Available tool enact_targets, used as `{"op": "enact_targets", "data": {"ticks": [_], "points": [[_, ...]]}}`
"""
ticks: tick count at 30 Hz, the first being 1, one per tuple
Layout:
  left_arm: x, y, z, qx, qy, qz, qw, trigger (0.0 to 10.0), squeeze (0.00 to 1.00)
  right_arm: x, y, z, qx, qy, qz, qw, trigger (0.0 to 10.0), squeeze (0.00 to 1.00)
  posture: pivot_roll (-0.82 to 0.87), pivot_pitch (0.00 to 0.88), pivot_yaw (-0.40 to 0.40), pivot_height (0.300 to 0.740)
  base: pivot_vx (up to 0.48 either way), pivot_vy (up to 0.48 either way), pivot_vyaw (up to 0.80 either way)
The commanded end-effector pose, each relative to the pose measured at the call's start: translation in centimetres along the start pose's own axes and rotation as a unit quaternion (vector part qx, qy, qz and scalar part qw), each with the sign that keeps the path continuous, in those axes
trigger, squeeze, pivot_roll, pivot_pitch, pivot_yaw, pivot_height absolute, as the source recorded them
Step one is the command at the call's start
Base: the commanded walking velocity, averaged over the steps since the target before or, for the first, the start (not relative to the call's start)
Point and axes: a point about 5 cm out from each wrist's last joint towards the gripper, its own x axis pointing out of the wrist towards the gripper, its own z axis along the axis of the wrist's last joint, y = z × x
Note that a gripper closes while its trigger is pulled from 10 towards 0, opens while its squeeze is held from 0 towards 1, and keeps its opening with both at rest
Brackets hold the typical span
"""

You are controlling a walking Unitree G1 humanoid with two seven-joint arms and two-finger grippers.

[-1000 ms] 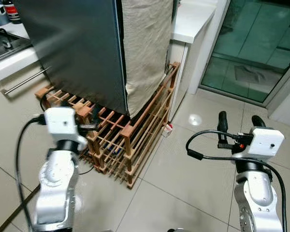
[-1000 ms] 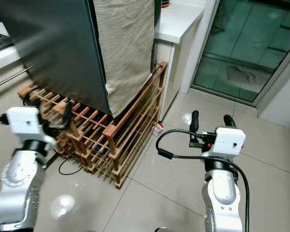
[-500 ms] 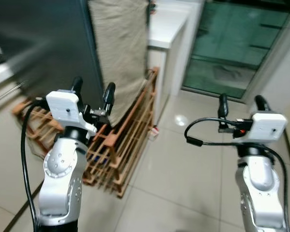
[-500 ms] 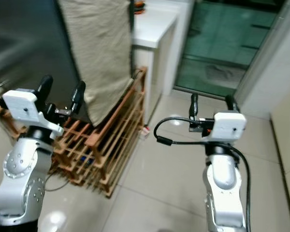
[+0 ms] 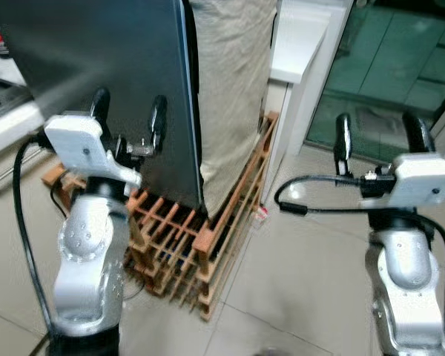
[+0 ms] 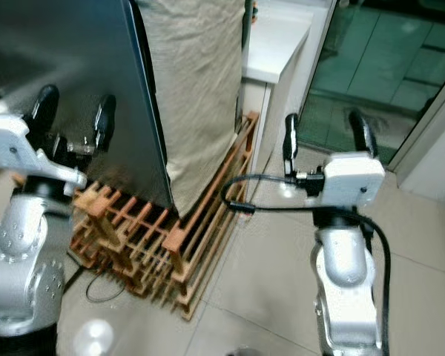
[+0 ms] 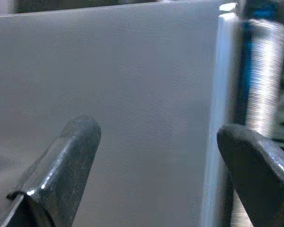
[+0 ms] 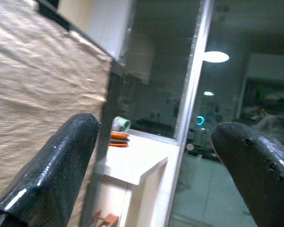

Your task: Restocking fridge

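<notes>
The dark grey fridge [image 5: 111,89] stands on a wooden slatted pallet [image 5: 200,237], a beige cloth [image 5: 233,81] draped down its side. The left gripper [image 5: 126,122] is raised just before the fridge door near its right edge, fingers spread wide. The right gripper [image 5: 378,137] is raised over the tiled floor [image 5: 311,252] beside the white counter [image 5: 300,41], fingers wide apart and holding nothing.

Pale tiled floor [image 5: 311,282] under a wooden slatted rack [image 5: 200,237] bearing the fridge [image 5: 111,74].
</notes>
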Motion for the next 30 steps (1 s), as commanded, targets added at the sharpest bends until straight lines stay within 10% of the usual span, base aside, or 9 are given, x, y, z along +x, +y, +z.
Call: {"op": "enact_targets", "data": {"ticks": [1, 22, 30], "points": [[0.0, 1.1, -0.3, 0.003, 0.016, 0.033, 0.999, 10.0, 0.00, 0.1, 0.3, 0.0, 0.012, 0.002, 0.010, 1.000, 10.0, 0.00, -0.09, 0.000, -0.005, 0.740, 0.000, 0.000, 0.00], [3.9, -4.0, -4.1, -0.097, 0.150, -0.144, 0.973, 10.0, 0.00, -1.0, -0.2, -4.4, 0.066, 0.128, -0.014, 0.989, 10.0, 0.00, -0.13, 0.000, 0.007, 0.740, 0.000, 0.000, 0.00], [2.3, -6.0, -3.6, -0.131, 0.191, -0.241, 0.943, 10.0, 0.00, -1.8, -0.6, -5.5, 0.068, 0.160, -0.017, 0.985, 10.0, 0.00, -0.13, 0.000, 0.010, 0.740, 0.000, 0.000, 0.00]]}}
